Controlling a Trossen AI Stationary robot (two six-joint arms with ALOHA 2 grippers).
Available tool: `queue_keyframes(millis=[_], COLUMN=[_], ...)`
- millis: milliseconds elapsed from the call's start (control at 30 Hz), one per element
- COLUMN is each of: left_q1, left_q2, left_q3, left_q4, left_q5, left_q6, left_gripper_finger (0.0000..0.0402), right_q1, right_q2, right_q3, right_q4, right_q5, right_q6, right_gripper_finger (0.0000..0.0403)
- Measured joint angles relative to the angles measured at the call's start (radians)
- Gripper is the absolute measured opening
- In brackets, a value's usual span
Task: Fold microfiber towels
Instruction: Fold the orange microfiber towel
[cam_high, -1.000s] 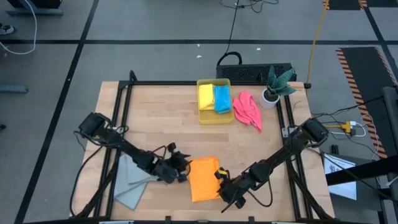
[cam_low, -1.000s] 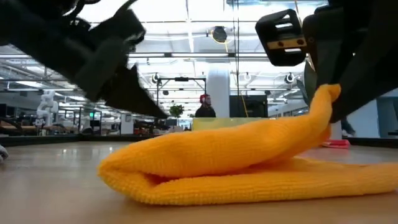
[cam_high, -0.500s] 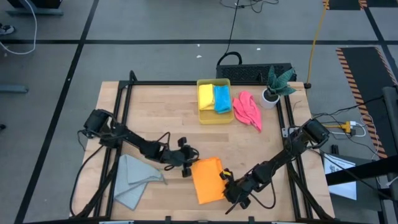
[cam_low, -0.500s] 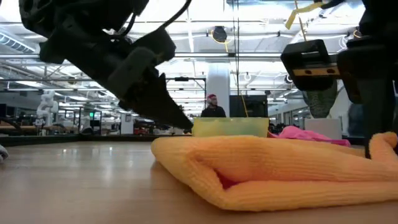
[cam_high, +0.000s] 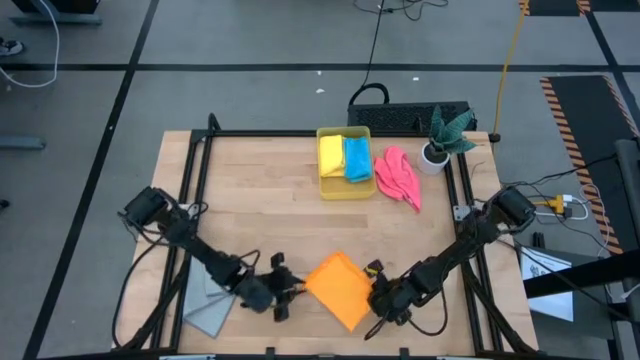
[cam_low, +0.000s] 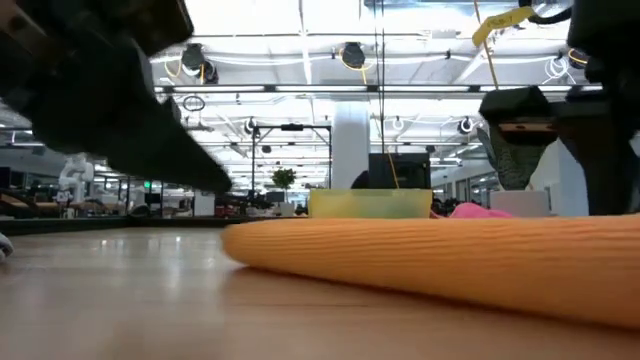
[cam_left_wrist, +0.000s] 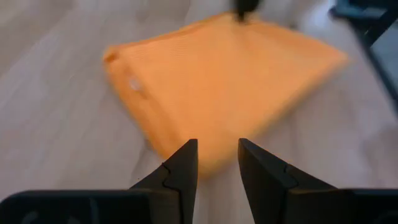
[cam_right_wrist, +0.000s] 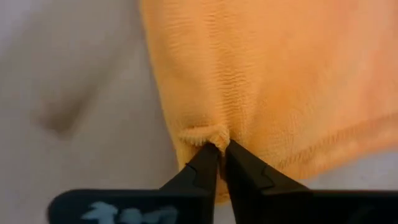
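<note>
— What's in the yellow bin at the far edge of the table?

— Two folded towels side by side: the yellow towel and the blue towel. The pink towel lies loose just beside the bin, near the potted plant.

— Any writing to read?

— None that I can make out.

— How many towels in all?

— Five. The grey towel lies loosely folded at the near left edge, and the orange towel lies folded flat at the near middle, turned like a diamond.

— And the claws?

— The right gripper is pinching the orange towel's edge, fingers almost pressed together on a small pucker of cloth. The left gripper is spread with a gap, holding nothing, just beside the orange towel's other corner
</note>
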Motion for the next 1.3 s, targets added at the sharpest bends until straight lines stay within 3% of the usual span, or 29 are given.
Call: queue_keyframes(millis=[167, 400, 600, 767, 833, 1033, 1200, 1300], left_q1=[0.021, 0.17, 0.255, 0.222, 0.19, 0.034, -0.025, -0.01], left_q2=[0.0, 0.0, 0.02, 0.097, 0.125, 0.142, 0.101, 0.104], left_q3=[0.069, 0.151, 0.15, 0.152, 0.152, 0.15, 0.18, 0.198], left_q4=[-0.019, -0.123, -0.236, -0.222, -0.211, -0.146, -0.113, -0.124], left_q5=[-0.086, 0.057, 0.163, 0.217, 0.216, 0.077, -0.084, -0.116], left_q6=[0.103, 0.239, 0.184, 0.116, 0.055, -0.115, -0.047, 0.018], left_gripper_finger=[0.0115, 0.0115, 0.0115, 0.0115, 0.0115, 0.0115, 0.0115, 0.0115], right_q1=[0.0, 0.003, 0.032, 0.033, 0.025, 0.003, -0.024, -0.026], right_q2=[-0.112, -0.175, -0.155, -0.156, -0.157, -0.205, -0.303, -0.358], right_q3=[-0.002, -0.001, -0.104, -0.241, -0.278, -0.297, -0.3, -0.304], right_q4=[-0.073, -0.064, -0.009, 0.27, 0.302, 0.142, 0.093, 0.109], right_q5=[0.012, -0.014, -0.016, 0.008, -0.011, 0.043, 0.045, 0.043], right_q6=[0.108, 0.382, 0.494, 0.54, 0.541, 0.511, 0.466, 0.492], right_gripper_finger=[0.0079, 0.0145, 0.015, 0.0134, 0.0128, 0.0109, 0.0105, 0.0105])
